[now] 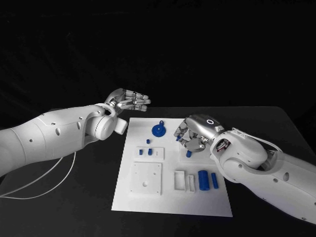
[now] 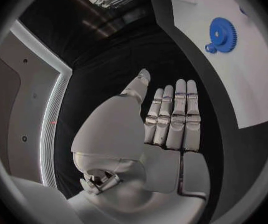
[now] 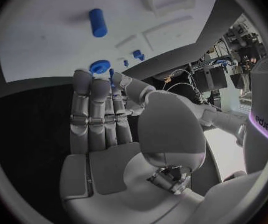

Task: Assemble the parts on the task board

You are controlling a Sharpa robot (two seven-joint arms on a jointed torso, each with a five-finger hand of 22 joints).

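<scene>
The white task board point(image 1: 172, 200) lies in the middle of the table. A blue gear point(image 1: 159, 130) point(image 2: 223, 34) sits near its far edge, with small blue pegs point(image 1: 146, 152) on its left half. Two blue cylinders point(image 1: 209, 179) lie near the right edge. My right hand point(image 1: 192, 134) point(image 3: 106, 109) hovers over the board's right half, thumb and a finger pinching a small blue peg point(image 3: 111, 75) point(image 1: 188, 153). Just beyond its fingertips is a round blue part point(image 3: 99, 66). My left hand point(image 1: 130, 101) point(image 2: 171, 119) is raised off the board's far left corner, fingers straight, holding nothing.
White fixtures stand on the near half of the board: a square plate point(image 1: 146, 177) and narrow slotted blocks point(image 1: 185, 180). A white cable point(image 1: 44, 185) loops over the table under my left arm. Black tabletop point(image 1: 272, 128) surrounds the board.
</scene>
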